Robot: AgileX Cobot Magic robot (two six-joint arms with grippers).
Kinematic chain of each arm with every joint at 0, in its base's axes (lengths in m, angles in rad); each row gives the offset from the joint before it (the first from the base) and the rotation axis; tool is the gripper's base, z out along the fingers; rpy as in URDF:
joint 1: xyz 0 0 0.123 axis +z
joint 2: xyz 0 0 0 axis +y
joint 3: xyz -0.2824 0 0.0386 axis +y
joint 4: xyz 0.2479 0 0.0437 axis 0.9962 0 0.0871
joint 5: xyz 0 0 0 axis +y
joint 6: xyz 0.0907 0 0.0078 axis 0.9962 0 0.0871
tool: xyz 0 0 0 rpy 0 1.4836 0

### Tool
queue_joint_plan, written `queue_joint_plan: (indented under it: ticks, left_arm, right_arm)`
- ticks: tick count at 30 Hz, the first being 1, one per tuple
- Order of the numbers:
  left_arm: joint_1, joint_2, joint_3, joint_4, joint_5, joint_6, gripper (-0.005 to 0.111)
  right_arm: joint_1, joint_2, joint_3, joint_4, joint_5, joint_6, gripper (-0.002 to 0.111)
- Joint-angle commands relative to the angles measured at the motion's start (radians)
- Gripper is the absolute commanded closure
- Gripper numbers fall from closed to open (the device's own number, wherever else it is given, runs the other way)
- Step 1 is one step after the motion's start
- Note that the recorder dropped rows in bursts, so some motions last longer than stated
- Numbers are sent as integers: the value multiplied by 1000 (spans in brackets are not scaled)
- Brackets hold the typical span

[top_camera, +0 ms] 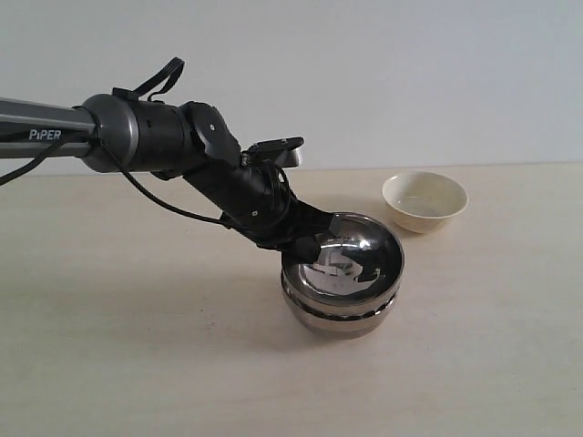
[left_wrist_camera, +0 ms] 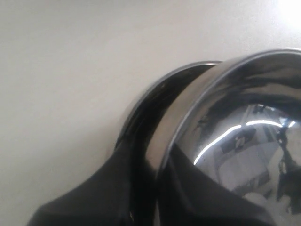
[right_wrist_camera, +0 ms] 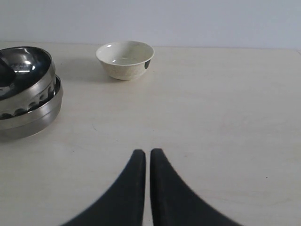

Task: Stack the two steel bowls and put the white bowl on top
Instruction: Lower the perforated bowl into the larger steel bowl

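The smaller ribbed steel bowl (top_camera: 351, 259) rests tilted inside the wider steel bowl (top_camera: 342, 317) at the table's middle. My left gripper (top_camera: 305, 244) is shut on the upper bowl's back-left rim, one finger inside and one outside. The left wrist view shows that rim (left_wrist_camera: 221, 84) between the dark fingers (left_wrist_camera: 94, 193), with the lower bowl's edge (left_wrist_camera: 157, 89) behind it. The white bowl (top_camera: 424, 200) stands upright to the back right, apart from the stack. The right wrist view holds my right gripper (right_wrist_camera: 148, 153), shut and empty over bare table, facing the white bowl (right_wrist_camera: 125, 59) and the stack (right_wrist_camera: 28, 94).
The pale wooden table (top_camera: 137, 346) ends at a plain wall behind. The left arm (top_camera: 155, 137) reaches in from the left, above the table. My right gripper lies outside the exterior view.
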Motion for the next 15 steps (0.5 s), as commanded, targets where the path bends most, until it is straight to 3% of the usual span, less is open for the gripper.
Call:
queue_joint_plan:
  ticks: [1,8,15]
  left_arm:
    - [-5,-3,-2,-12,-13,3,101]
    - [-5,-3,-2,-8,-17,3,58]
    - [-5,-17,-3,-4,-32,10,54]
  right_arm:
    - [3,-4,-1,-1,-4,0,107]
    - [3,-4,-1,-1,-4,0,107]
    - [3,-4,-1,-1,-4,0,107]
